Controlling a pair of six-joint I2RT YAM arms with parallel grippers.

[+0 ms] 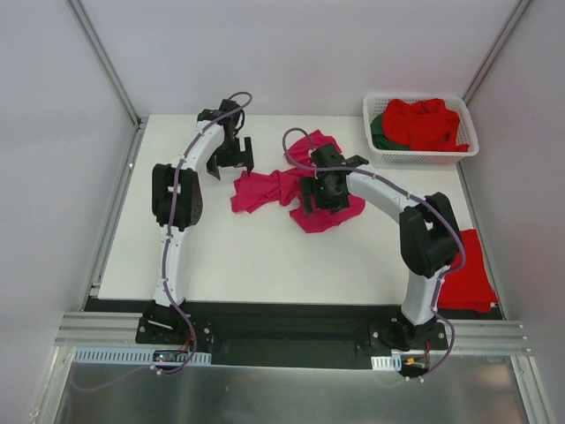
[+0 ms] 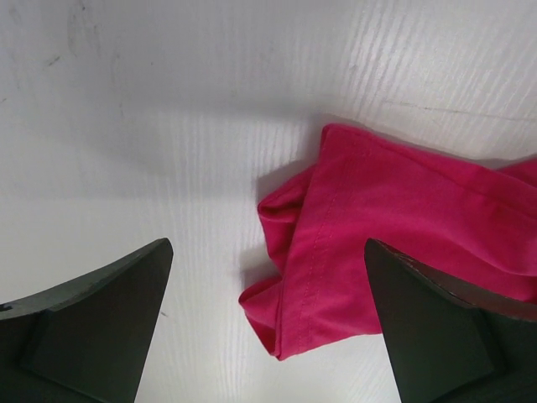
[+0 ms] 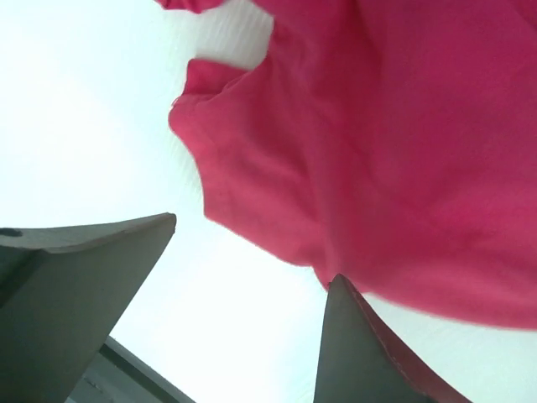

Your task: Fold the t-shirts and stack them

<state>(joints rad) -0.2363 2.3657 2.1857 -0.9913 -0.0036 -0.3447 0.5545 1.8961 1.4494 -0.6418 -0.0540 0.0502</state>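
Locate the pink shirt point(image 1: 265, 190) bunched and unfolded at the middle of the table point(image 1: 256, 256). Note the left gripper point(image 1: 231, 166) spread wide and empty, lowered just beside the shirt's left hem. Note the right gripper point(image 1: 320, 199) likewise spread, pinching nothing, poised over the shirt's right part with 1 finger at the cloth edge. Count 1 red shirt point(image 1: 470, 269) lying flat at the table's near right edge. Judge it already folded, though unconfirmed, being partly hidden by the arm. Count further garments waiting in the basket point(image 1: 424, 156): red shirts point(image 1: 424, 122) on top, a dark green shirt point(image 1: 378, 131) beneath at the left. Rate progress as early: at most 1 shirt done, 1 being worked, the rest untouched. Expect to pinch both edges and spread the pink shirt flat before folding.
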